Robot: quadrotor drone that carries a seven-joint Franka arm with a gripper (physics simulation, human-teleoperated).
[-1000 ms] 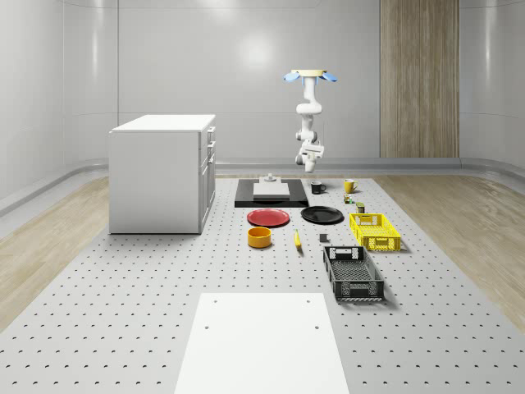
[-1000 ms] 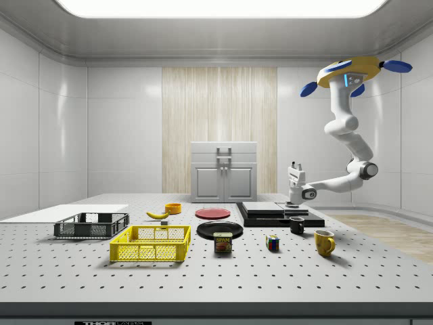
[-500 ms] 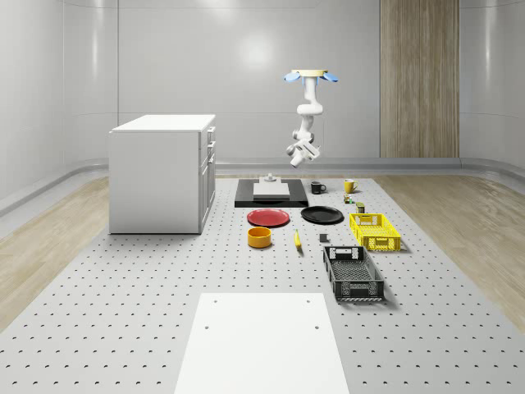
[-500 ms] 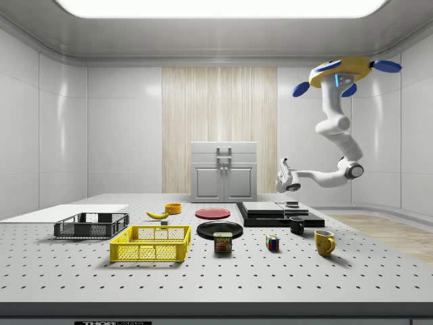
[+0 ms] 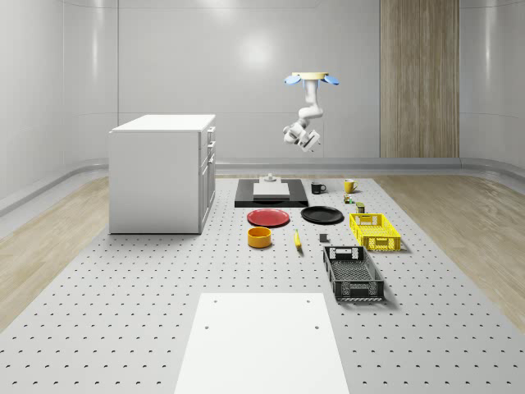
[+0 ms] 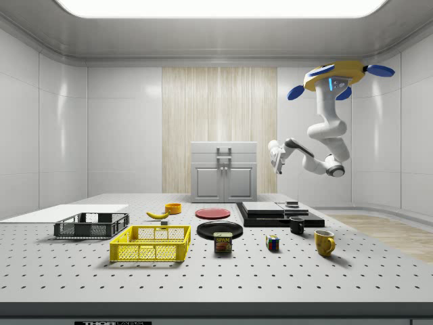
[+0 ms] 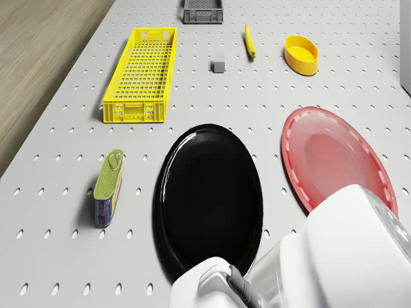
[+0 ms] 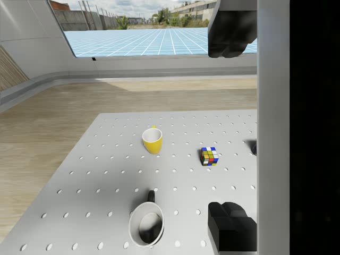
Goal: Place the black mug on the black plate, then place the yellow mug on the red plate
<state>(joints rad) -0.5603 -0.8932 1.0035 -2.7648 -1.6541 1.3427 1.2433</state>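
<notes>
Both mugs (image 8: 147, 225) grounded — tool (image 6: 273, 153) high above.

**A:** so what else was sitting on that pegboard table (image 5: 123, 312)?

**B:** a yellow crate (image 5: 375, 231) with a black crate (image 5: 353, 272) just in front of it in the whole-scene view, a banana (image 7: 249, 40) near a yellow bowl (image 7: 302, 54), and a small grey cube (image 7: 218, 66) between the banana and the yellow crate.

**A:** anything smaller?

**B:** a spam can (image 6: 222, 242) standing upright, a Rubik's cube (image 8: 210, 156), plus a white cabinet (image 5: 162, 172) and a white sheet (image 5: 261, 343).
</notes>
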